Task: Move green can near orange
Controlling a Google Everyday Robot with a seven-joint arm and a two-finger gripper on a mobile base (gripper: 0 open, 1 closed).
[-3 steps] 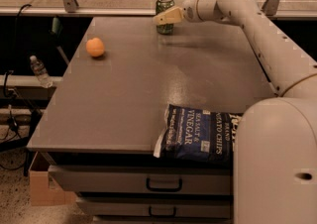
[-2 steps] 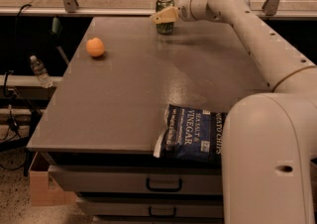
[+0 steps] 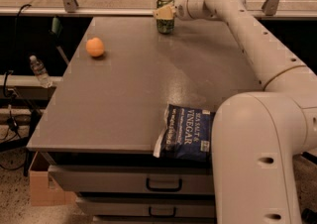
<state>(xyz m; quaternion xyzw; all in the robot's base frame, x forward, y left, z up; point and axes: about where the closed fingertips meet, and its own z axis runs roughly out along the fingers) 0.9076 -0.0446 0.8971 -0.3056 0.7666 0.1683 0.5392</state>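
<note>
Grey tabletop: hand at green can, orange well apart.

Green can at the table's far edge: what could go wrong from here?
1. The green can stands upright near the far edge of the table, with the gripper at its upper part; a push there could tip it or knock it off.
2. The orange is round and may roll if bumped.

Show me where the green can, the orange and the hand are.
green can point(image 3: 166, 26): camera view, lower green wall, below the hand.
orange point(image 3: 95, 47): camera view, middle of the fruit.
hand point(image 3: 163, 13): camera view, pale tip against the can's upper side.
</note>
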